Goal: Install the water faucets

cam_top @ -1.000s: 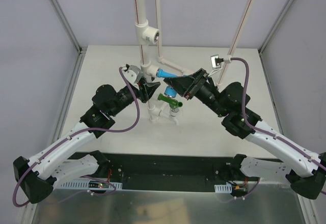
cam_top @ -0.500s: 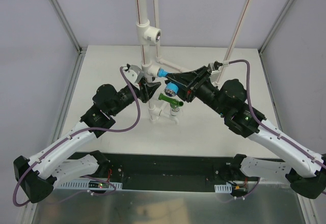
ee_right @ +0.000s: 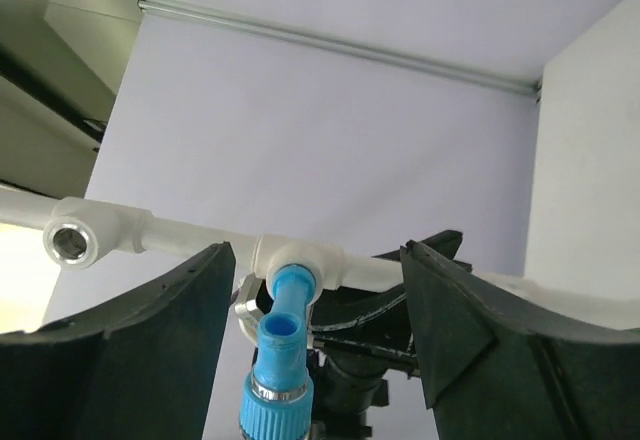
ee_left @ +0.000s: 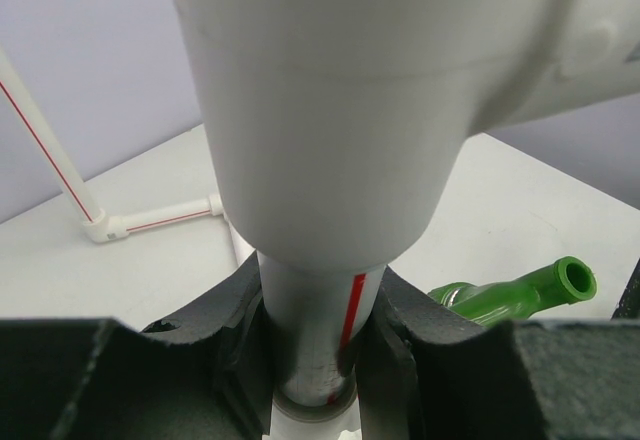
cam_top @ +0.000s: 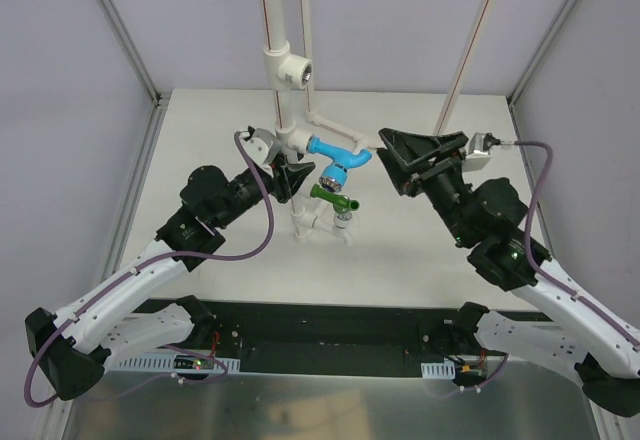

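Between the 2 claws: white pipe frame (cam_top: 283, 80), upright. Clamped with the left gripper (cam_top: 291, 175) around its red-striped riser (ee_left: 318, 330), pinching both sides just under a bulky tee fitting (ee_left: 330, 110). Spread wide with the right gripper (cam_top: 392, 163), holding nothing, apart from the frame. Just ahead of those open fingers, seated in a tee socket: light blue faucet (cam_top: 335, 155). Lower on the frame, just right of the left gripper: dark green faucet (cam_top: 333, 198).

A robotics lab test cell: a white table (cam_top: 430, 260) boxed in by plain pale panels (cam_top: 60, 110) on bare aluminium posts (cam_top: 122, 35). A left arm (cam_top: 120, 295) and a right arm (cam_top: 560, 300) are bolted at its near edge. Loose purple cables (cam_top: 271, 222) and exposed circuit boards (cam_top: 195, 364) sit around them, and a practice pipe frame (cam_top: 275, 20) stands on the table.
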